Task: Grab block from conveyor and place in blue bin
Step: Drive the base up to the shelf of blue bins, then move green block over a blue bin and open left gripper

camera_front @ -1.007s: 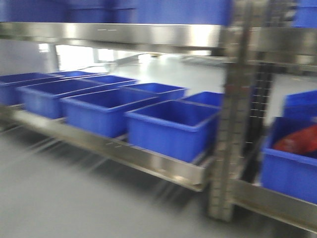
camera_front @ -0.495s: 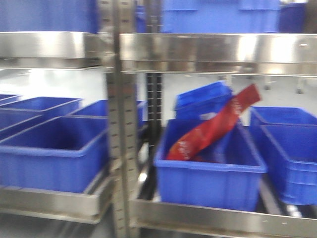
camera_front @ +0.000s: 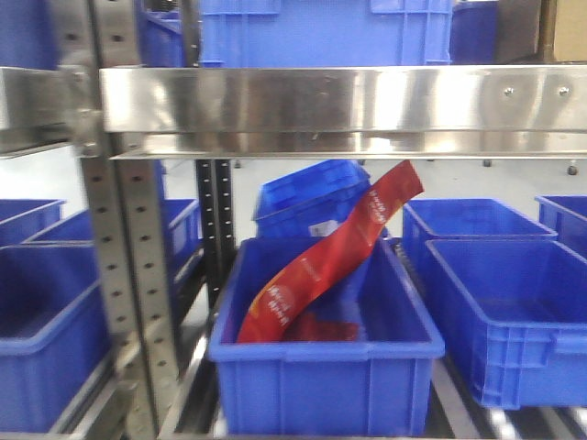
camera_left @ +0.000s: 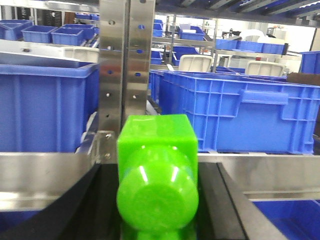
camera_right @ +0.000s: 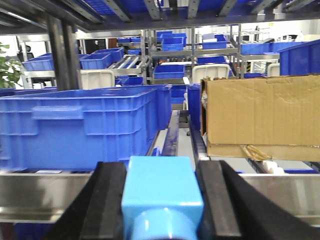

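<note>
My left gripper [camera_left: 159,212] is shut on a bright green block [camera_left: 157,170], held between its black fingers [camera_left: 102,205] in front of a steel shelf rail. My right gripper [camera_right: 162,205] is shut on a light blue block [camera_right: 161,187] between its black fingers [camera_right: 111,200]. In the front view a blue bin [camera_front: 321,399] stands at the centre of the lower shelf, with a long red packet [camera_front: 321,266] leaning out of it. Neither gripper shows in the front view. The conveyor is out of view.
A steel shelf beam [camera_front: 339,105] crosses above the bin and a perforated upright [camera_front: 128,275] stands to its left. More blue bins sit to the right [camera_front: 514,357] and left [camera_front: 46,367]. A cardboard box [camera_right: 260,115] and large blue crates [camera_left: 240,112] [camera_right: 80,125] sit on the upper shelf.
The front view has swept to the right along the shelf. The bin with the red packet has come from the far right edge to the centre and looks closer.
</note>
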